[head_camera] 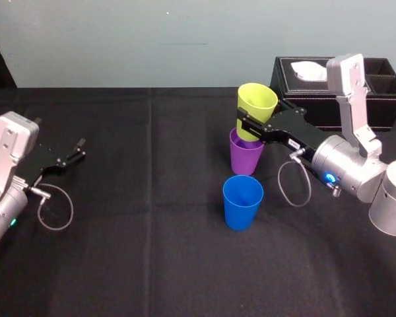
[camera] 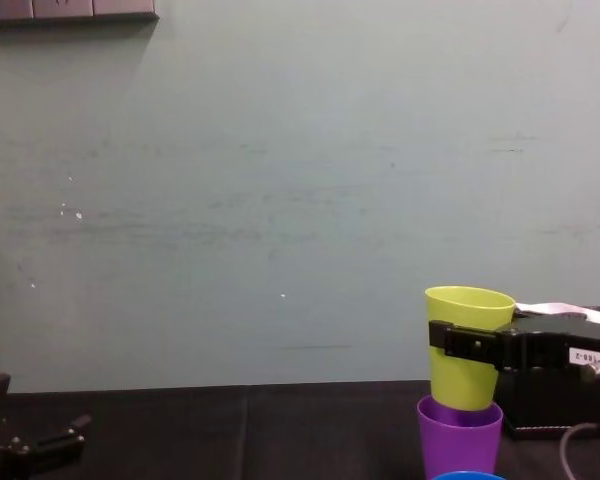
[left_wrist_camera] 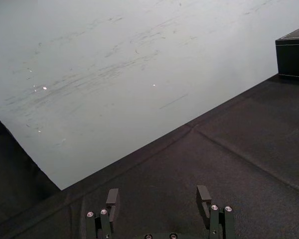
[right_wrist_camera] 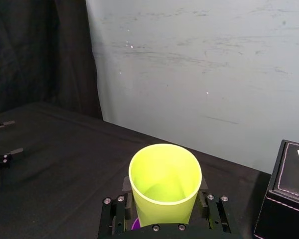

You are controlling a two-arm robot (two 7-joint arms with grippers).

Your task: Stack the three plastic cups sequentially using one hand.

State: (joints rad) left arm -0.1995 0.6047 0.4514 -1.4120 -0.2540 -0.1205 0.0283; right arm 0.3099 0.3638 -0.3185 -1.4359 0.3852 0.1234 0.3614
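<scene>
The right hand (head_camera: 249, 127) pinches the yellow cup (head_camera: 257, 99) around its middle, one finger on each side, and holds it over the purple cup (head_camera: 245, 157), which stands on the bench (head_camera: 152, 198) in front of the tissue box (head_camera: 389, 105). The yellow base looks just inside the purple mouth and leans a little in the head view. If it is let go at that angle, it may wedge crooked or tip off instead of seating. Pressing down off-centre could push the light purple cup over or slide it along the cloth. The lower edge of the fingers sits close to the purple rim and may catch it on the way down. The blue cup (head_camera: 242, 201) stands near, on the robot's side, within reach of the forearm and its dangling cable loop, so a careless pull back could knock it. The left hand (head_camera: 72, 155) rests far off at the left with its fingers spread. How deep the yellow cup sits is hard to tell, though the fingers stay above the joint. From the right wrist a sliver of purple peeks below the yellow wall. The blue cup is cut off at the chest view's lower edge.
</scene>
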